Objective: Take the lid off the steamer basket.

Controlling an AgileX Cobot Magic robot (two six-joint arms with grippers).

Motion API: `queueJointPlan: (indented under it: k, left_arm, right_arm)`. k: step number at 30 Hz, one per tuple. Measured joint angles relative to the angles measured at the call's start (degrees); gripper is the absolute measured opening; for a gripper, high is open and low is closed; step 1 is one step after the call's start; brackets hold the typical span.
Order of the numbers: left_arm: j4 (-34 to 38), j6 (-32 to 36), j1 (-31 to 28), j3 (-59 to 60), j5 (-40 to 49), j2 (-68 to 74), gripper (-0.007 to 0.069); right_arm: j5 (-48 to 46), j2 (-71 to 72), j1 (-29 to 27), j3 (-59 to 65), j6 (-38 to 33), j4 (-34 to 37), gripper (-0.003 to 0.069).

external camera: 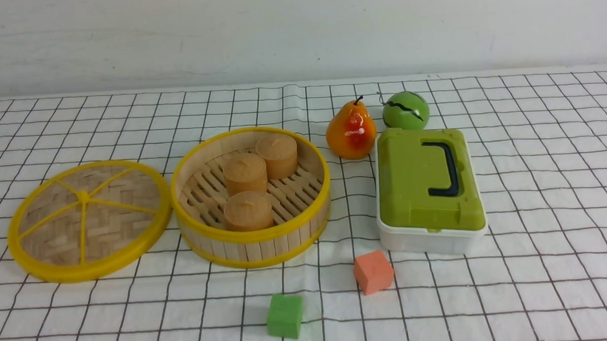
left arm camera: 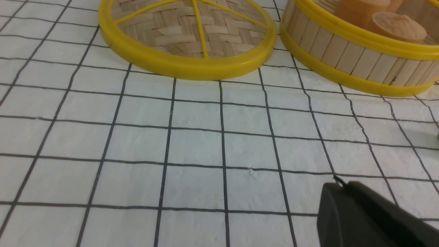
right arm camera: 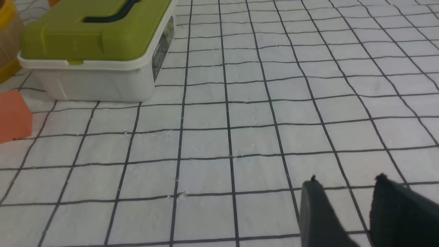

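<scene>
Looking over the counter, I judge the job done: the lid lies flat on the checked cloth just beside the steamer basket, on the side toward the counter's left edge, its rim touching or nearly touching the basket's wall. The basket stands open, three round buns bare on its slatted floor.

My left gripper is clenched and empty, hanging low over the cloth toward the near edge, apart from the lid. My right gripper shows a gap between its two fingers, so it is released and holds nothing; it hovers over bare cloth toward the right edge, near the white box with the green top.

What could go wrong now is mostly my own doing. If my left arm swings out low, it could clip the lid's rim and shove it against the basket, or tip it back onto the basket's edge. A careless pass by my right arm could knock the orange cube or the box. The pear beyond looks tippy if anything bumps it.
</scene>
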State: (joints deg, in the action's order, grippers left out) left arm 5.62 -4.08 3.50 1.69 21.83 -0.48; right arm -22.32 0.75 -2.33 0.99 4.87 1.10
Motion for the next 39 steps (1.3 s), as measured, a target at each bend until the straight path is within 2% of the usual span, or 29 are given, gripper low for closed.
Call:
queueJointPlan:
  k: [39]
  left_arm:
    - [0.2,0.0,0.0,0.0,0.0,0.0,0.0005]
  right_arm:
    - [0.0,0.0,0.0,0.0,0.0,0.0,0.0239]
